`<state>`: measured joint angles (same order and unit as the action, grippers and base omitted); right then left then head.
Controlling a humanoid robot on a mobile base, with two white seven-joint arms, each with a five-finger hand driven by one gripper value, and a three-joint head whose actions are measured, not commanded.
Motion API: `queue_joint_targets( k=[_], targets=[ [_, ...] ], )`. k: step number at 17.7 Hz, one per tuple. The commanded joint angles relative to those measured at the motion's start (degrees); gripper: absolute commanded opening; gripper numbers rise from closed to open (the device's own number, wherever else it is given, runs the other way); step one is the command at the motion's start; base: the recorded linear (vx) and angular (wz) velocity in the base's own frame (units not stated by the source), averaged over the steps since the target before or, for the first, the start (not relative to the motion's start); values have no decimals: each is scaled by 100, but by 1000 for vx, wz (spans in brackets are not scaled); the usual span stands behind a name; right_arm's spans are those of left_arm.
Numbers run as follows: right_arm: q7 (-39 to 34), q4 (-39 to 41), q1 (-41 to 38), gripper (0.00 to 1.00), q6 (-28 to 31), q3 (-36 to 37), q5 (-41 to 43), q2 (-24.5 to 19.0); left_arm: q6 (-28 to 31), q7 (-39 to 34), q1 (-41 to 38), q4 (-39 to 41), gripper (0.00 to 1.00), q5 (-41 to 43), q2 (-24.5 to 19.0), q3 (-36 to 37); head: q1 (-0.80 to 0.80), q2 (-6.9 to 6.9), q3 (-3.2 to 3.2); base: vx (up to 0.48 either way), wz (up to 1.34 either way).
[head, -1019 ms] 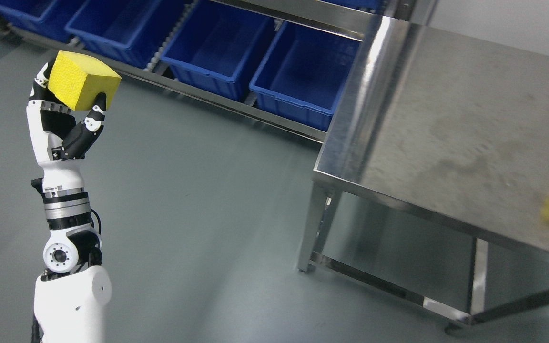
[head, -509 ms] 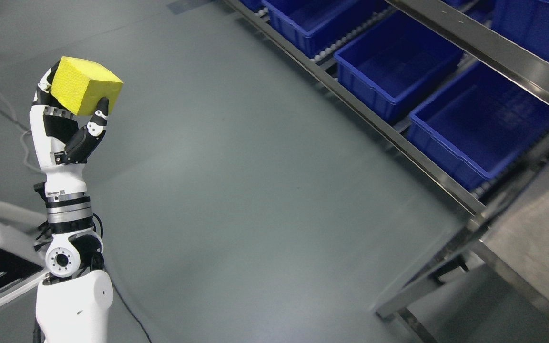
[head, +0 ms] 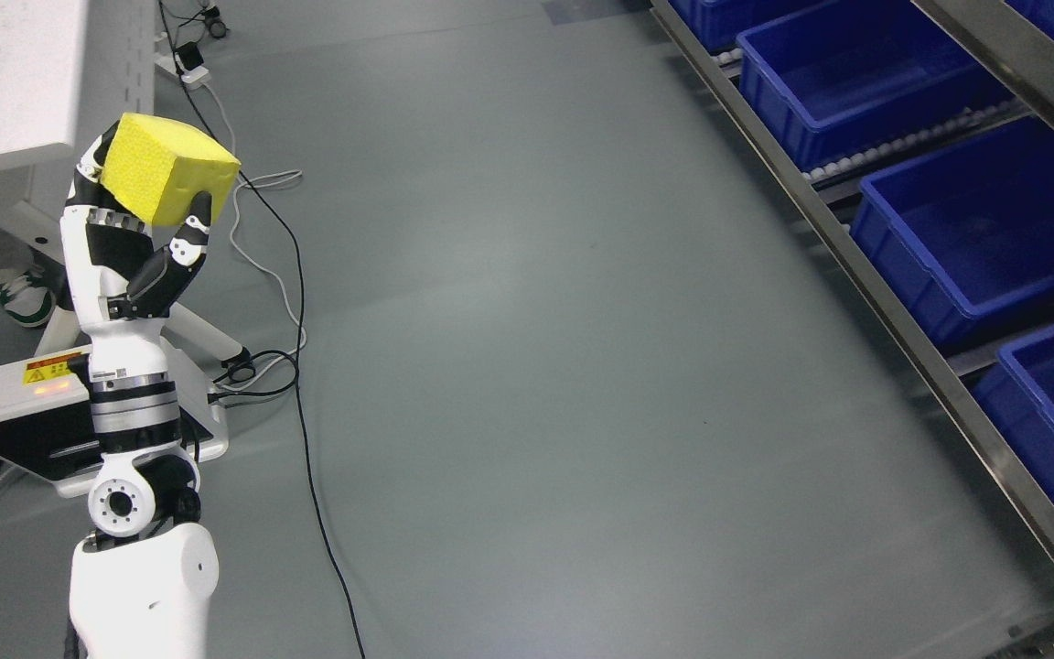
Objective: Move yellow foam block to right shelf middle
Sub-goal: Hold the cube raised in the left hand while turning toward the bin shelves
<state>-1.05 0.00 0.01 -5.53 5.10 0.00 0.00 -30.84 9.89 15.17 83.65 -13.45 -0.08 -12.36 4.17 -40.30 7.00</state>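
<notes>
My left hand (head: 138,210) is raised upright at the left of the head view, its fingers curled around a yellow foam block (head: 168,169) held at the fingertips. The block sits tilted, one textured face turned toward me. A steel shelf rack (head: 911,316) runs along the right edge, holding blue bins (head: 975,229) on roller tracks. My right arm does not show.
A white machine base (head: 15,416) with a warning sticker stands on the floor behind my left arm. Black and white cables (head: 298,366) trail across the grey floor. A white table corner (head: 5,82) fills the top left, with a person's shoe (head: 22,302) below it.
The whole picture has swung: the steel table has left the view and the rack has slid to the right edge, so the camera turned. My left hand holds the block the same way.
</notes>
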Motion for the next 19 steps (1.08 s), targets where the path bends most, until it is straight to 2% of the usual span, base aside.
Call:
queue_joint_targets(
  k=[1,9,19],
  targets=[
    [-1,100,8,100,0,0,0,100,34,4,-14,108,41,0,-92,14,0,0,0,202,445],
    [-1,100,17,100,0,0,0,100,34,4,-23,143,41,0,-92,5,0,0,0,257,112],
    [-1,100,17,100,0,0,9,100,34,-4,-40,196,41,0,-92,5,0,0,0,310,-256]
  ],
)
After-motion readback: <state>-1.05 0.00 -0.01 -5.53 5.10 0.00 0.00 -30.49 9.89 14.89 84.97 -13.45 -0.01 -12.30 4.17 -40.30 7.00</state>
